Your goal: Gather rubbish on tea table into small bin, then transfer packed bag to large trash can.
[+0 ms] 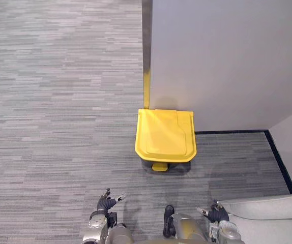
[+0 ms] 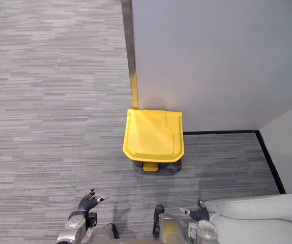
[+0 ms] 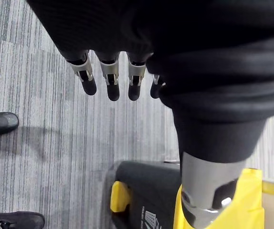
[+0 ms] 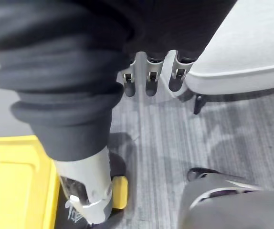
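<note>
The large trash can (image 1: 165,134) stands on the carpet against a grey wall, straight ahead of me. It has a dark body, a yellow lid lying shut and a yellow pedal (image 1: 159,166) at its front. My left hand (image 1: 107,204) hangs low near the left of the can, fingers (image 3: 108,81) relaxed and holding nothing. My right hand (image 1: 218,214) hangs low to the right, its fingers (image 4: 149,81) also straight and holding nothing. The can's dark body (image 3: 146,191) and its lid (image 4: 13,181) appear in the wrist views.
The grey wall (image 1: 227,61) rises behind the can, with a corner post (image 1: 146,86) at its left edge. A light grey seat (image 1: 268,218) is at the lower right, close to my right hand. Open grey carpet (image 1: 54,101) spreads to the left.
</note>
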Tool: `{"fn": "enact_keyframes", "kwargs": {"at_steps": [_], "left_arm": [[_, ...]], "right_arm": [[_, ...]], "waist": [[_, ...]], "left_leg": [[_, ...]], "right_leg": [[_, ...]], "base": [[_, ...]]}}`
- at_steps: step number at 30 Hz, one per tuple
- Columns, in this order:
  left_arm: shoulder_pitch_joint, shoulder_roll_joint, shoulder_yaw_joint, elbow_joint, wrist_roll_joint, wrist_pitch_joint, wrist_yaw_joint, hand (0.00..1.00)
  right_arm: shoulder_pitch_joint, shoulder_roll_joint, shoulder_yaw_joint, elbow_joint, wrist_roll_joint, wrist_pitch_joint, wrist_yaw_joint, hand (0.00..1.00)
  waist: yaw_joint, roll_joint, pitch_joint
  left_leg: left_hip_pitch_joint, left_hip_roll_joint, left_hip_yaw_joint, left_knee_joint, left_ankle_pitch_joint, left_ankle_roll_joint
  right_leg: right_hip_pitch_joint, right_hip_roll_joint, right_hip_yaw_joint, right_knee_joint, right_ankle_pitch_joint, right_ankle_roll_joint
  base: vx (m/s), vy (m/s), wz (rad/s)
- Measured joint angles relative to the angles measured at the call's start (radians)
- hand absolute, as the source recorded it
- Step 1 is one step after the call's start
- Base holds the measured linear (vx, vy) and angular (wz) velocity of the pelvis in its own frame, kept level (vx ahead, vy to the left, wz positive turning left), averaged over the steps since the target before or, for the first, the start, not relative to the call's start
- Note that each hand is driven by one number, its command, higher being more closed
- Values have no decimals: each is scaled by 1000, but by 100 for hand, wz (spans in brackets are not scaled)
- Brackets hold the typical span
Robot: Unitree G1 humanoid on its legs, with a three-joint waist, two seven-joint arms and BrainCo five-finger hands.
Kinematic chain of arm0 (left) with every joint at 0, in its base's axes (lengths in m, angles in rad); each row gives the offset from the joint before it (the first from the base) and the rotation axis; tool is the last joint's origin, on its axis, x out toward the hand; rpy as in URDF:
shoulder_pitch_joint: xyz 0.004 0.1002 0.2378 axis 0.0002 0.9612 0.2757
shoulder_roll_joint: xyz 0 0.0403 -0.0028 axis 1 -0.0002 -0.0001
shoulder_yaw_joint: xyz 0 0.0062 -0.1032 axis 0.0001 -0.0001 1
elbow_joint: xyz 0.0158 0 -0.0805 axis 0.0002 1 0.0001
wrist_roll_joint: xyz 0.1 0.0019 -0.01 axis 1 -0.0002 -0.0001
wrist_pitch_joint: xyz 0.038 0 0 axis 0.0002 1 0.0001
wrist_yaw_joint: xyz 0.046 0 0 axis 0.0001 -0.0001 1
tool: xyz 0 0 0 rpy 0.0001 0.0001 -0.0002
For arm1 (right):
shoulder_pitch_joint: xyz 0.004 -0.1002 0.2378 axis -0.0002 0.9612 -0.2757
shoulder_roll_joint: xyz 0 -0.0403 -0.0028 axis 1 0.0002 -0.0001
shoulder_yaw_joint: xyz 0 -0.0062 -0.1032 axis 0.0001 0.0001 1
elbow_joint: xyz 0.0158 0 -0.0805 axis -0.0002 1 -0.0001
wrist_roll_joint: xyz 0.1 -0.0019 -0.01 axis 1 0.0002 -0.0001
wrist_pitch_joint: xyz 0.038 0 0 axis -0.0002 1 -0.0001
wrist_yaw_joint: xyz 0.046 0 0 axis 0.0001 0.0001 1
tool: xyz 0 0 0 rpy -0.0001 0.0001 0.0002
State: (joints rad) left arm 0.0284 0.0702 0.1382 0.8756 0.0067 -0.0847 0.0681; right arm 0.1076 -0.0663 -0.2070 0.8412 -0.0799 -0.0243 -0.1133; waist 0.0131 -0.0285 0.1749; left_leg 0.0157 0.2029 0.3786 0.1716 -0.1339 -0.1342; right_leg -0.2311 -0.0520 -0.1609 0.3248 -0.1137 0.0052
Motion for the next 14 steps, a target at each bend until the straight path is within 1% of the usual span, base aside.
{"fn": "enact_keyframes", "kwargs": {"at_steps": [4, 6, 7, 8, 13, 14], "left_arm": [[-18, 17, 28, 36, 0, 12, 0, 0], [-22, 40, 32, 63, 0, 22, 0, 0], [-22, 43, 32, 66, 1, 22, 0, 0], [-23, 46, 33, 74, 1, 22, 0, 0], [-29, 66, 69, 102, 5, 23, -1, 0], [-29, 69, 69, 106, 4, 24, -1, 0]], "right_arm": [[-12, -9, -28, 32, 0, 0, 0, 0], [-24, -24, -33, 74, -2, 2, 0, 0], [-25, -27, -33, 81, -2, 2, 0, 0], [-27, -36, -33, 90, -5, 3, 0, 0], [-45, -50, -33, 126, -10, 5, 1, 0], [-46, -52, -33, 126, -10, 5, 1, 0]], "waist": [[-1, 4, -14], [-1, 5, -19], [-1, 6, -22], [-1, 10, -33], [-3, 13, -36], [-2, 14, -36]], "left_leg": [[8, -12, 0, -45, 32, 8], [37, -20, -1, -68, 42, 15], [39, -22, -2, -69, 42, 16], [36, -31, -3, -72, 44, 20], [53, -61, -13, -87, 54, 37], [53, -63, -21, -87, 54, 37]], "right_leg": [[17, 4, 3, -65, 46, 1], [65, 16, 6, -126, 83, 6], [72, 16, 6, -139, 92, 7], [85, 12, 10, -175, 114, 15], [142, 0, 18, -297, 194, 25], [147, 0, 20, -309, 200, 25]], "base": [[-89, 5, -1], [-54, 37, -5], [-56, 56, 0], [-51, 70, 1], [-36, 87, -1], [-33, 42, -2]]}}
